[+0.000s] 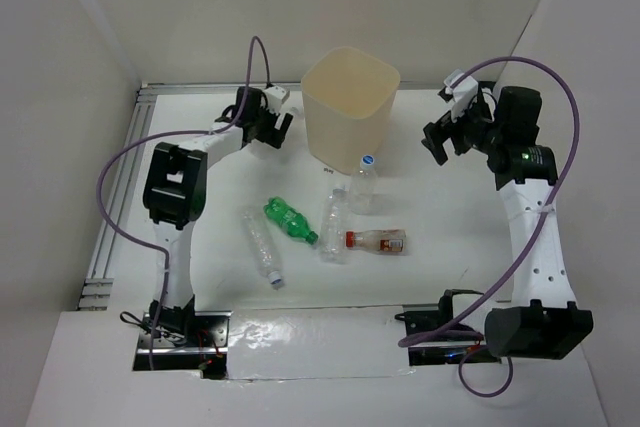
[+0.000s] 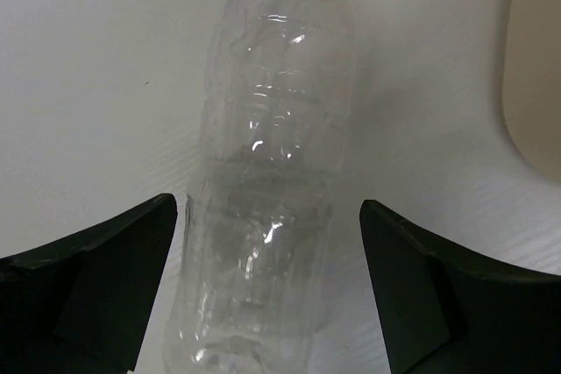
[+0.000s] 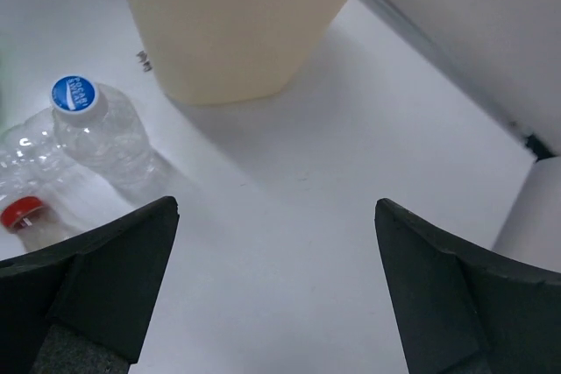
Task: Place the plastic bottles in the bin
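Observation:
The beige bin (image 1: 350, 107) stands at the back middle. My left gripper (image 1: 275, 129) is just left of it, open, with its jaws either side of a clear bottle (image 2: 267, 172) lying on the table; the left finger is almost touching it. The bin's wall (image 2: 536, 67) shows at the right of the left wrist view. My right gripper (image 1: 438, 142) is open and empty above bare table right of the bin (image 3: 237, 24). An upright blue-capped bottle (image 1: 364, 183) (image 3: 96, 129) stands in front of the bin. A green bottle (image 1: 290, 220), two clear bottles (image 1: 262, 245) (image 1: 335, 227) and a red-labelled bottle (image 1: 378, 240) lie mid-table.
White walls enclose the table at the back and on both sides. Aluminium rails (image 1: 112, 217) run along the left edge. Purple cables (image 1: 545, 77) loop from both arms. The red cap (image 3: 19, 213) of the labelled bottle shows at the left of the right wrist view.

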Controlling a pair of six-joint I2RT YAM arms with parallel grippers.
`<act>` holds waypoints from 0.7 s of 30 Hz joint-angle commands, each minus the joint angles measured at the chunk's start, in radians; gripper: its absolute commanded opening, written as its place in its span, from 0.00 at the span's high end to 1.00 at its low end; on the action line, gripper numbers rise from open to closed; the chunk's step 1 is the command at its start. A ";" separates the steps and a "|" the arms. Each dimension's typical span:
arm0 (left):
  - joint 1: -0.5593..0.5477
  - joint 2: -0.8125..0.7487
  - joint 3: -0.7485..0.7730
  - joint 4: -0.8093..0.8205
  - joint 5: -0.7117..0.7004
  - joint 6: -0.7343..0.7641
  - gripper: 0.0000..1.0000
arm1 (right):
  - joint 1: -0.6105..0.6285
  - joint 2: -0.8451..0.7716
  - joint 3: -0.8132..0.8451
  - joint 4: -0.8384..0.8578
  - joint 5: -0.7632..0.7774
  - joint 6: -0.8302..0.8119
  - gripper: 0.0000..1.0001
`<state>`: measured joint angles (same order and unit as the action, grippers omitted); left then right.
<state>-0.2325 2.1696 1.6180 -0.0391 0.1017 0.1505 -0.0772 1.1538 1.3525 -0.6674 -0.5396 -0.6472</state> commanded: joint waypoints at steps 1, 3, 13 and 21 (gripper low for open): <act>-0.008 0.048 0.074 0.019 -0.141 0.046 0.02 | -0.026 -0.016 -0.038 -0.014 -0.089 0.106 0.00; -0.008 0.070 0.083 0.019 -0.157 0.046 0.02 | -0.036 -0.026 -0.058 -0.014 -0.098 0.118 0.00; 0.028 -0.040 0.033 -0.123 -0.122 -0.130 0.70 | -0.068 -0.017 -0.098 0.019 -0.229 0.150 0.39; 0.075 -0.488 0.007 -0.136 0.084 -0.318 0.87 | -0.078 -0.008 -0.260 0.051 -0.318 0.172 0.18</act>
<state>-0.1432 1.8923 1.6150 -0.2459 0.0647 -0.0696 -0.1444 1.1526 1.1473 -0.6579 -0.7929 -0.4843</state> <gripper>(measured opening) 0.591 0.743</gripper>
